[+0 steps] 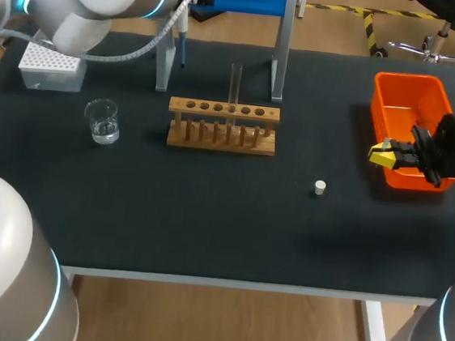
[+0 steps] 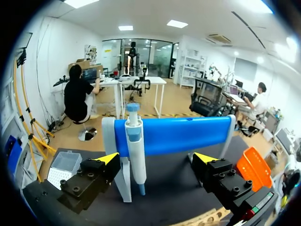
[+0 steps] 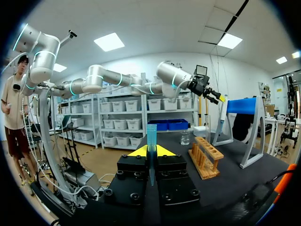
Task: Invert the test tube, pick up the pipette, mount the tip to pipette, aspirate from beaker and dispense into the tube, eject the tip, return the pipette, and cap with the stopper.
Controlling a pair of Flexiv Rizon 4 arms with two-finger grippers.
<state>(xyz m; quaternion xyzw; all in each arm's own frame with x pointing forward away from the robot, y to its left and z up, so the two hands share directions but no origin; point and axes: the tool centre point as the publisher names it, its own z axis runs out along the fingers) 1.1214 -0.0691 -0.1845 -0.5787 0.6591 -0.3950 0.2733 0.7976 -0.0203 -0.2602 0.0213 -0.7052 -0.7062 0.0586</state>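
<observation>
Two end effectors: the left end effector is spread wide before the pipette hanging on its blue stand; the right end effector, over the orange bin, is clamped on a blue pipette tip. The test tube stands upright in the wooden rack.

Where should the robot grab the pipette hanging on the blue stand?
Grip the pipette around its white body, just below the blue bar. Come straight from the front, jaws on either side: it hangs upright there with open space beside it.
</observation>
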